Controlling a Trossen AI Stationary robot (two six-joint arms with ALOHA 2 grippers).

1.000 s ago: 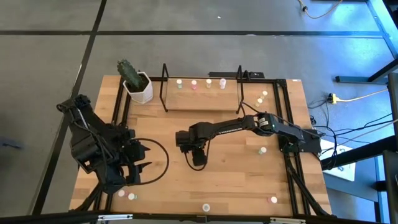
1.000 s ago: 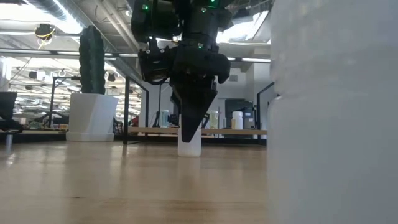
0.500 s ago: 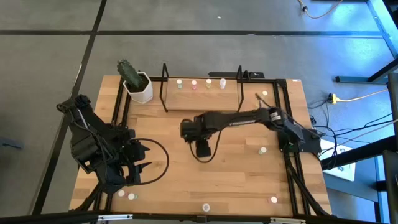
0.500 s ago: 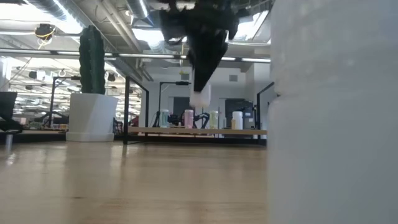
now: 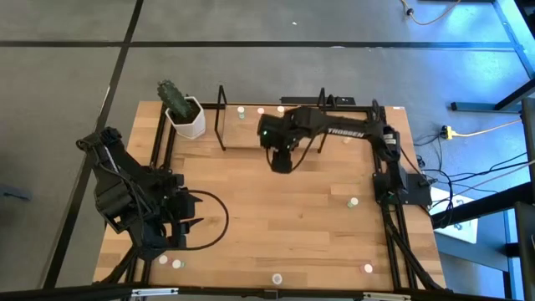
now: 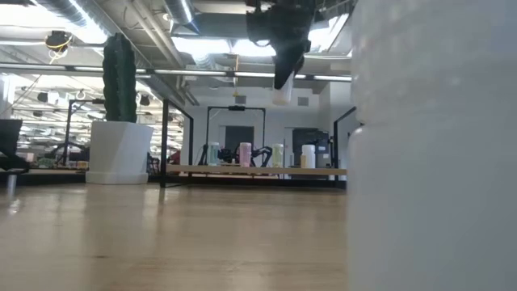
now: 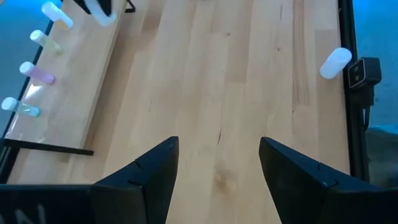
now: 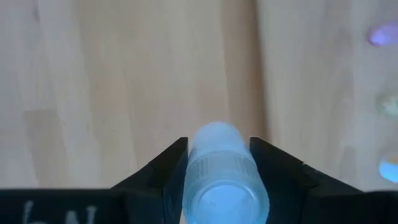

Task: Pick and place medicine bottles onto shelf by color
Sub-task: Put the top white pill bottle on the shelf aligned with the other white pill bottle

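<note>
The right gripper [image 5: 282, 159], clamped on a white-topped medicine bottle [image 8: 222, 174], hangs above the counter [image 5: 318, 209] just before the wire shelf [image 5: 224, 125], where four bottles [image 6: 245, 154] stand; the left gripper [image 7: 217, 162] waits with fingers apart near the counter's front left corner
</note>
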